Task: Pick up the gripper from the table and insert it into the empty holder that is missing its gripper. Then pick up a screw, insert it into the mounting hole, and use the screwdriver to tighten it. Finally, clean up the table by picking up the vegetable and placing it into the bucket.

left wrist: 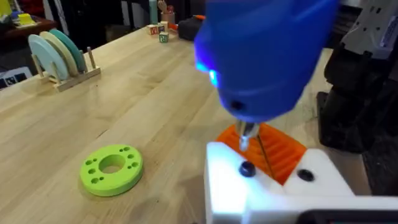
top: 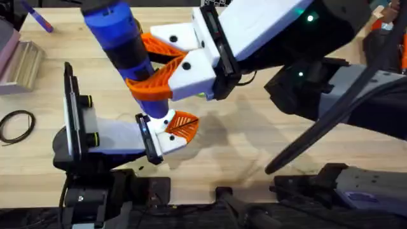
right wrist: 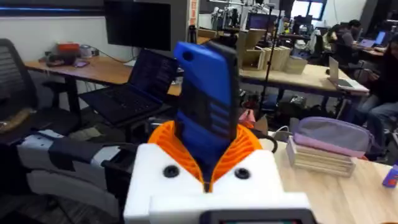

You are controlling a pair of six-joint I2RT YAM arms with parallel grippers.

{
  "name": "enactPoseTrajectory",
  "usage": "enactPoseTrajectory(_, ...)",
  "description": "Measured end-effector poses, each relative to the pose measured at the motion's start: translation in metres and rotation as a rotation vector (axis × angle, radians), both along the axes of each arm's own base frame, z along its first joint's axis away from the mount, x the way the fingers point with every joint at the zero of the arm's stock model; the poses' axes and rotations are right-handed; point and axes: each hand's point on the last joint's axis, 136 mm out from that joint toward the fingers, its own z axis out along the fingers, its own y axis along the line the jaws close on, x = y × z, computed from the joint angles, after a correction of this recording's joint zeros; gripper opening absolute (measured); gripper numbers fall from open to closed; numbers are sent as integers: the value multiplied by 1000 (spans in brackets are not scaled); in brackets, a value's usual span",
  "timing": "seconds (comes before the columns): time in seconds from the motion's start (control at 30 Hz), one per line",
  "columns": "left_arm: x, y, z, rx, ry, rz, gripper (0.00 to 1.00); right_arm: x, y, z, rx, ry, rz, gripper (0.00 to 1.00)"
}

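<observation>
My right gripper (top: 143, 70), reaching across from the right, is shut on the blue screwdriver (top: 117, 35), which it holds upright; the orange pads clamp its body (right wrist: 205, 112). The metal tip (left wrist: 247, 134) points down just above a black screw (left wrist: 247, 168) in the white holder (left wrist: 224, 180). That holder is a finger mount of my left gripper (top: 170, 130). The orange gripper piece (left wrist: 283, 152) sits in the holder, and the left jaws look closed with nothing between them. The vegetable and the bucket are out of view.
A lime-green ring disc (left wrist: 112, 168) lies on the wooden table (left wrist: 155, 106) beside the left gripper. A rack of plates (left wrist: 59, 53) and toy blocks (left wrist: 158, 31) stand farther off. A black cable loop (top: 16, 124) and a stack of boards (top: 22, 63) are at the left.
</observation>
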Motion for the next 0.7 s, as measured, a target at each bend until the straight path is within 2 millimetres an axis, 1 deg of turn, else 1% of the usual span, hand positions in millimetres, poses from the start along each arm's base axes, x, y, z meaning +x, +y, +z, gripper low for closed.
enactPoseTrajectory(0.2,0,0,0,0,0,0,12,-5,-2,0,-12,12,30,23)
enactPoseTrajectory(0.7,0,0,0,0,0,0,12,-3,-2,-2,-17,23,28,23)
